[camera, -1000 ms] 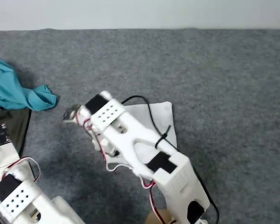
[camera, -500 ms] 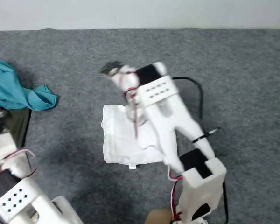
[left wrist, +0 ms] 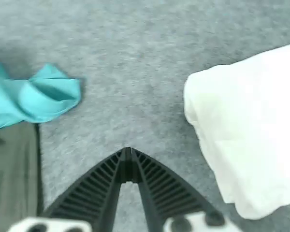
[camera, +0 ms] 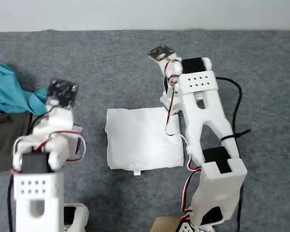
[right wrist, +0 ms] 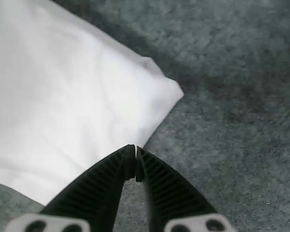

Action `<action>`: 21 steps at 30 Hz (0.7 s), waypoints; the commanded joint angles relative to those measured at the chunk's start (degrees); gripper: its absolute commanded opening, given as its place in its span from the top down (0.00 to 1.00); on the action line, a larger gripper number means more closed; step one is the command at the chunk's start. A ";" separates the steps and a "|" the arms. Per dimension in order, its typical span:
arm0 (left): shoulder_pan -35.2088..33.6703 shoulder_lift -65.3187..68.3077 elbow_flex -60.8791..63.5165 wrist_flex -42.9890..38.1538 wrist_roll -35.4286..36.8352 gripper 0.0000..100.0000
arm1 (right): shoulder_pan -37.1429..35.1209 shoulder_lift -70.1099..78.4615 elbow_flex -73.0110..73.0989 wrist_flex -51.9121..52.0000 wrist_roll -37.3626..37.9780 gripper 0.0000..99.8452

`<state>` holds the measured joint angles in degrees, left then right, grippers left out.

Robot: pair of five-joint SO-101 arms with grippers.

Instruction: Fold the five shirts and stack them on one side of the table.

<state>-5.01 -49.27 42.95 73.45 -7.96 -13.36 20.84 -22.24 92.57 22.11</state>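
A white shirt [camera: 142,140], folded into a rectangle, lies flat in the middle of the grey table. The right arm [camera: 198,92] stands over its far right corner. In the right wrist view my right gripper [right wrist: 134,151] is shut and empty, its tips just above the edge of the white shirt [right wrist: 63,92] near a corner. The left arm [camera: 46,140] stands to the left of the shirt. My left gripper [left wrist: 128,154] is shut over bare carpet, between the teal shirt [left wrist: 36,99] and the white shirt [left wrist: 246,125].
A crumpled teal shirt [camera: 12,94] lies at the table's left edge, partly on a dark olive shirt [camera: 5,137] spread nearer the front. Grey carpet [camera: 261,72] covers the table, with open room at the back and right. A brown corner [camera: 166,224] shows at the front edge.
The right arm swung from the shirt's left side across to its far right corner, uncovering the white shirt. The left arm rose from the front left corner and extended toward the teal shirt.
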 commanded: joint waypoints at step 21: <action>12.66 64.53 -49.63 0.70 0.70 1.00 | 1.45 4.53 -0.44 -2.95 -0.70 0.99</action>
<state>6.59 11.65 0.22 73.45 -7.78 -12.48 25.67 -22.24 90.37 22.11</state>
